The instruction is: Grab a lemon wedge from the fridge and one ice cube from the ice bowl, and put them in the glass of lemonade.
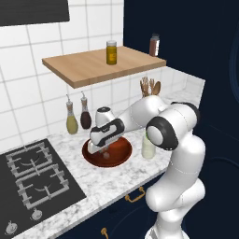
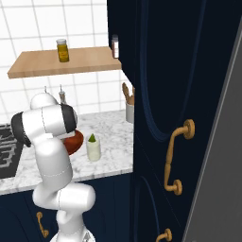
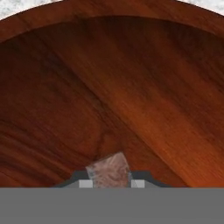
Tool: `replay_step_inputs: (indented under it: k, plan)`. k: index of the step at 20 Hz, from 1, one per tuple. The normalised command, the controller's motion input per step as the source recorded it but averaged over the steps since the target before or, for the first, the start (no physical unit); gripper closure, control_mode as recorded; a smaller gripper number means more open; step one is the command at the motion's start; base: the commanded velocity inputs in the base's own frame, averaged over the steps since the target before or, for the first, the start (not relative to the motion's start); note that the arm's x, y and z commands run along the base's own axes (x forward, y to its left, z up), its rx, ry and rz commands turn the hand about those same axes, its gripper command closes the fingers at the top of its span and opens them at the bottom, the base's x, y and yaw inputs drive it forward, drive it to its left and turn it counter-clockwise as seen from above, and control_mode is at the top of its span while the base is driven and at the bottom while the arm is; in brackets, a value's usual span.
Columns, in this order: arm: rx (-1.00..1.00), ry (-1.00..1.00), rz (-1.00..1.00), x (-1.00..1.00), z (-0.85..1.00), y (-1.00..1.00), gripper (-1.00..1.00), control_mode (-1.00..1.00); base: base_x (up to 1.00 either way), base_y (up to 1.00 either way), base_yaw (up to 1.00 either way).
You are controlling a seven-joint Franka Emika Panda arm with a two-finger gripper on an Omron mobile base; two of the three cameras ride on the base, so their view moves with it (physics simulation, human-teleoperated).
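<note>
The reddish-brown wooden ice bowl (image 1: 122, 153) (image 2: 75, 141) (image 3: 131, 87) sits on the marble counter. My gripper (image 1: 105, 151) (image 3: 109, 183) reaches down into it. In the hand view a small cloudy ice cube (image 3: 109, 170) lies on the bowl's floor, with my two finger tips pressed against its sides. The glass of lemonade (image 1: 148, 146) (image 2: 93, 151) stands just right of the bowl, partly behind my arm in the left base view. A yellow-green lemon wedge (image 2: 92, 138) pokes out of its top. The light-grey slab (image 2: 222, 179) at the far right looks like the fridge.
A gas hob (image 1: 32, 175) lies left of the bowl. Two bottles (image 1: 78, 116) stand against the tiled wall, under a wooden shelf (image 1: 93, 65) with jars. A crock of wooden utensils (image 2: 128, 106) sits at the back right. Tall navy cabinets (image 2: 160, 118) close off the right.
</note>
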Motion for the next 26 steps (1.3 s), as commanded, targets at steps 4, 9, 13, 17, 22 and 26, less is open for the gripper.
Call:
replay_step_inputs:
  k: [4, 9, 13, 17, 22, 26]
  plan:
    - [0.07, -0.04, -0.01, -0.24, 0.11, -0.01, 1.00, -1.00, 0.00, 0.00, 0.00]
    - [0.22, -0.16, -0.01, -0.12, 0.38, -0.11, 1.00, -1.00, 0.00, 0.00, 0.00]
    - [0.21, -0.10, -0.05, 0.00, 0.30, -0.34, 1.00, -1.00, 0.00, 0.00, 0.00]
    - [0.17, -0.06, -0.04, 0.00, 0.21, -0.28, 1.00, -1.00, 0.00, 0.00, 0.00]
    - [0.13, -0.05, -0.01, 0.00, 0.16, -0.14, 1.00, -1.00, 0.00, 0.00, 0.00]
    - [0.09, -0.09, -0.05, -0.10, 0.37, 0.05, 1.00, -1.00, 0.00, 0.00, 0.00]
